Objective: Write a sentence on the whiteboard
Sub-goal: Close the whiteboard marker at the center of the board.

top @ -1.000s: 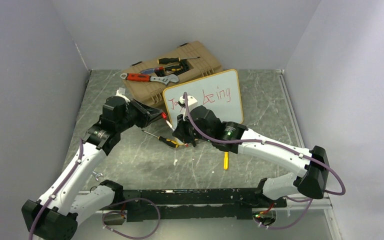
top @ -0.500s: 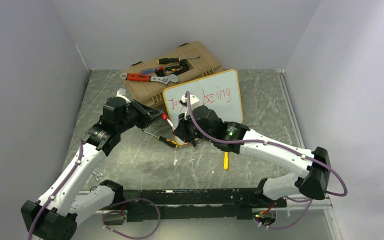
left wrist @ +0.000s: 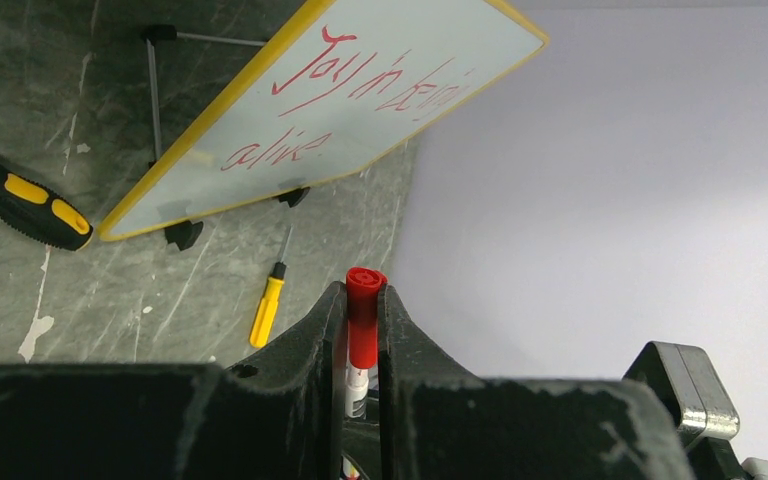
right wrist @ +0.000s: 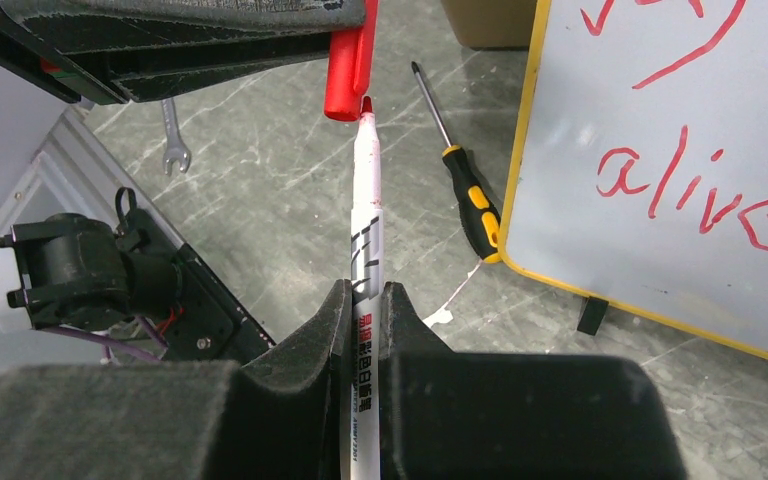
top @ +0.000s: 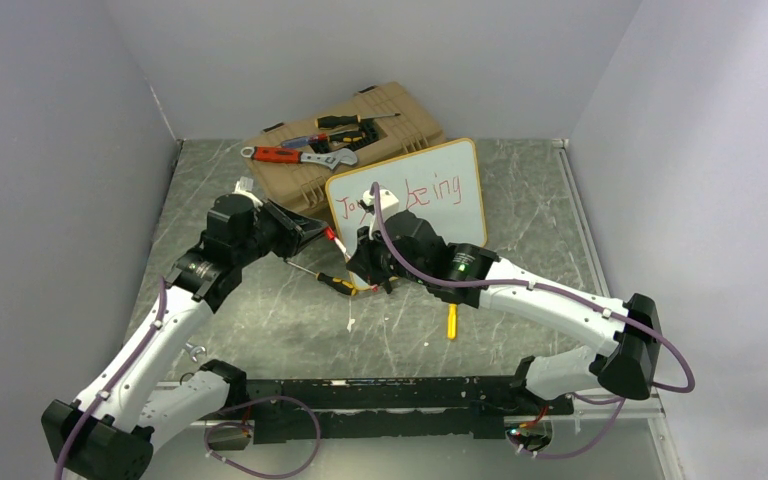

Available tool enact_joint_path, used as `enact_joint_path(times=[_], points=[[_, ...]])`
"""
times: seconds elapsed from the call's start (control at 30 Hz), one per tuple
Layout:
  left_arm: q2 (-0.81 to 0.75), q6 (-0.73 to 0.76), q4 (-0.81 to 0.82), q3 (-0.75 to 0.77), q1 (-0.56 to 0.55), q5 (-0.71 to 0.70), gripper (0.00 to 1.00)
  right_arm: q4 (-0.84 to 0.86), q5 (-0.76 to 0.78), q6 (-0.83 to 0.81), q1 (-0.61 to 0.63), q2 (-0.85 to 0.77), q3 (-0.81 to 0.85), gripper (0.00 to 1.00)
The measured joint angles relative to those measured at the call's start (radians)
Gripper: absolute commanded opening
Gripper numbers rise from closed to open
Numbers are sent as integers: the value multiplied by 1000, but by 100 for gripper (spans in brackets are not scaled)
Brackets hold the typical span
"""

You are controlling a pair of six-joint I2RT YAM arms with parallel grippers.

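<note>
On the grey-green marbled surface, scuffed with pale streaks; plain grey walls close it in on left, back and right. At the rear, a tan toolbox with a red-handled wrench and other tools lying on its lid.

Whiteboard: stands on its long edge on black clip feet, just in front of the toolbox, right of centre. Long axis runs left to right, the right end a little farther back. Face leans back and looks toward the arms.

Sentence: red, two lines along the board's long axis, "Joy in being" above, "alive" below at the left.

Left claw: clenched on a red marker cap, open end toward the right arm.
Right claw: clenched on a white marker, long axis aimed at the cap, red tip at its mouth; cannot tell whether it is inside.

A black-and-yellow screwdriver lies beneath the claws; a yellow one lies nearer the arms.
</note>
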Motion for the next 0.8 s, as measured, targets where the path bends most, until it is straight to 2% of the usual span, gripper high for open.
enact_joint_path(times=[0.8], points=[[7, 0, 1, 0, -1, -29, 0, 0, -4, -1, 0, 9, 0, 0]])
